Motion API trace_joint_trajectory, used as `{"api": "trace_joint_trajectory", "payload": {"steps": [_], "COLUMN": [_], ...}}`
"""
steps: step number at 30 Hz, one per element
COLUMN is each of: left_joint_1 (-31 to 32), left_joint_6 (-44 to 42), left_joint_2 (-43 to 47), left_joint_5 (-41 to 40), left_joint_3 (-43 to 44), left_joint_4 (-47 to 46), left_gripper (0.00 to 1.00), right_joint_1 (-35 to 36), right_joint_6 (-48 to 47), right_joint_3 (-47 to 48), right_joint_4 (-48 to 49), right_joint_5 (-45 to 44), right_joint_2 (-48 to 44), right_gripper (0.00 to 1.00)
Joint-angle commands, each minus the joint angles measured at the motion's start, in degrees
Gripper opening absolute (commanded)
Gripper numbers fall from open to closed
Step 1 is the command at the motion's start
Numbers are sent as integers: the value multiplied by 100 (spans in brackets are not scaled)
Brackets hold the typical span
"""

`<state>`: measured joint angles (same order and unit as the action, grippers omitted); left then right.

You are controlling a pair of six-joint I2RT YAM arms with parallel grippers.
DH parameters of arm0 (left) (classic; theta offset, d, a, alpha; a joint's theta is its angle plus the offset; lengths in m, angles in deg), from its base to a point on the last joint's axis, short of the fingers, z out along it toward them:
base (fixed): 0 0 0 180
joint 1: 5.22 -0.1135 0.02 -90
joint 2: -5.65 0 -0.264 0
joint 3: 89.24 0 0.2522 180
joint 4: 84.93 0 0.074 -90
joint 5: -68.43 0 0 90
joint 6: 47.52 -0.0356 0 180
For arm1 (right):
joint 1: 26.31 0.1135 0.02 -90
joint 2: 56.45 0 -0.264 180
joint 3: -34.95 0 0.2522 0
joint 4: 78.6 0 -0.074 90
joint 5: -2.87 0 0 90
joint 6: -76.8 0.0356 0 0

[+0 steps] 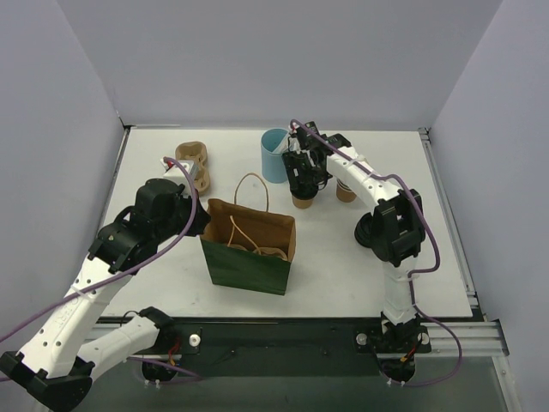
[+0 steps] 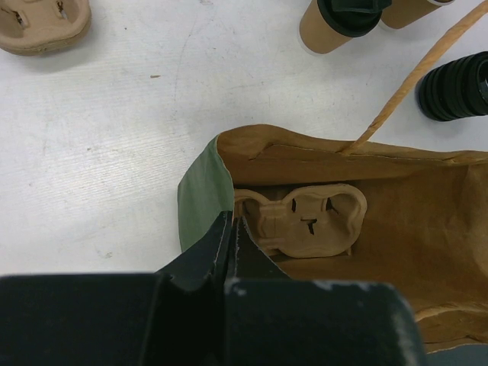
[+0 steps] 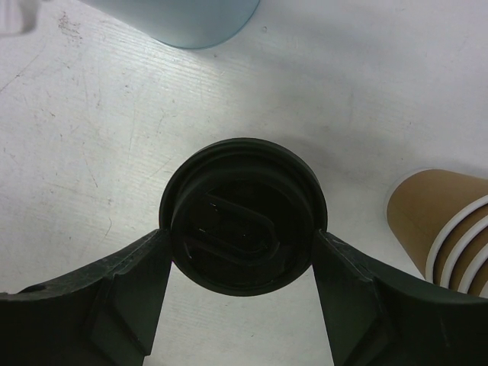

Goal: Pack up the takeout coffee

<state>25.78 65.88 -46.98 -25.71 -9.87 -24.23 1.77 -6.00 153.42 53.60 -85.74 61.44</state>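
Note:
The takeout coffee [image 1: 302,200], a tan paper cup with a round black lid [image 3: 244,225], stands on the table behind the green bag [image 1: 249,268]. My right gripper [image 1: 304,183] reaches down over it. In the right wrist view this gripper [image 3: 242,244] has one finger against each side of the lid's rim. The cup [image 2: 329,29] also shows at the top of the left wrist view. My left gripper [image 2: 232,229] is shut on the near-left corner of the green bag's rim [image 2: 204,191] and holds the bag's mouth open. A pulp cup carrier [image 2: 305,221] lies inside the bag.
A light-blue cup [image 1: 274,154] stands just left of the coffee, and a stack of paper cups [image 1: 346,190] just right of it. A stack of black lids [image 1: 364,232] sits near the right arm. Spare pulp carriers [image 1: 193,163] lie at the back left. The bag's paper handle [image 2: 412,76] arches over its mouth.

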Motion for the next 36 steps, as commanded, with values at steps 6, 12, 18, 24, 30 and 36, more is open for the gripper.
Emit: {"api": "trace_joint_trajectory", "payload": {"steps": [6, 12, 18, 24, 30, 36], "left_joint_1": [-24, -24, -24, -42, -59, -59], "left_joint_6": [-28, 33, 16, -19, -2, 147], "left_joint_2": [94, 112, 85, 24, -81, -160], "left_joint_5": [63, -16, -183, -298, -306, -131], "left_joint_3": [260, 260, 374, 523, 638, 585], "left_joint_4": [26, 35, 0, -106, -141, -124], "left_gripper": [8, 22, 32, 40, 36, 3], "right_joint_1": [58, 14, 31, 110, 189, 628], "right_joint_6": [-114, -87, 9, 10, -61, -201], "right_joint_3": [182, 331, 410, 402, 551, 814], "right_joint_4": [-348, -506, -788, -1201, -1272, -1167], "right_joint_5": [-385, -516, -605, -692, -421, 96], "right_joint_2": [77, -415, -1346, -2436, -3447, -4124], "right_gripper": [43, 38, 37, 36, 36, 36]}}
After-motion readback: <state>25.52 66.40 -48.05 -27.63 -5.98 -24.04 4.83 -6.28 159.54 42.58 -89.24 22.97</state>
